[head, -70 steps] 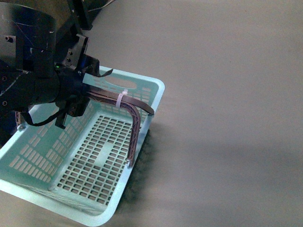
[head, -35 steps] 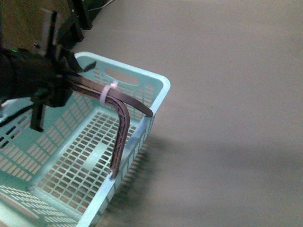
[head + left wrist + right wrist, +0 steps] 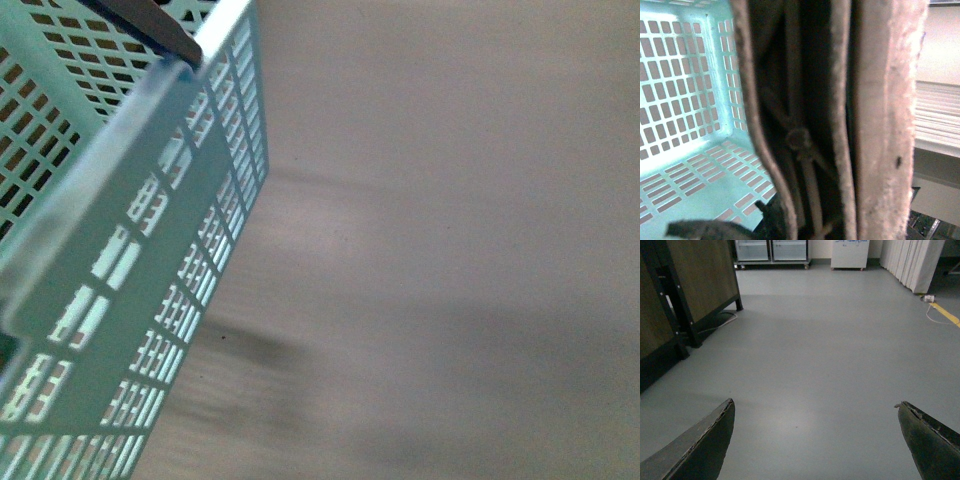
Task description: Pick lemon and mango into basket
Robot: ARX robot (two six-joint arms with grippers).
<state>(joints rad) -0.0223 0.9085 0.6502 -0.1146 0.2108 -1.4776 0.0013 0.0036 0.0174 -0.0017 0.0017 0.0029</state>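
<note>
The light teal basket (image 3: 130,270) fills the left of the front view, lifted close to the camera and tilted, with a dark end of its handle (image 3: 150,22) at the top. In the left wrist view my left gripper is shut on the brown handle (image 3: 885,115), which fills the frame, with the slotted basket floor (image 3: 685,165) behind. My right gripper (image 3: 815,410) is open and empty over bare grey floor. The lemon and the mango are out of view.
The front view shows bare grey floor (image 3: 450,250) to the right of the basket. The right wrist view shows a dark wooden stand (image 3: 685,295), glass-front cabinets (image 3: 772,250) and white curtains (image 3: 912,260) far off.
The basket has risen and swung up close to the front camera, tilting. My left arm has gone out of the front view.
</note>
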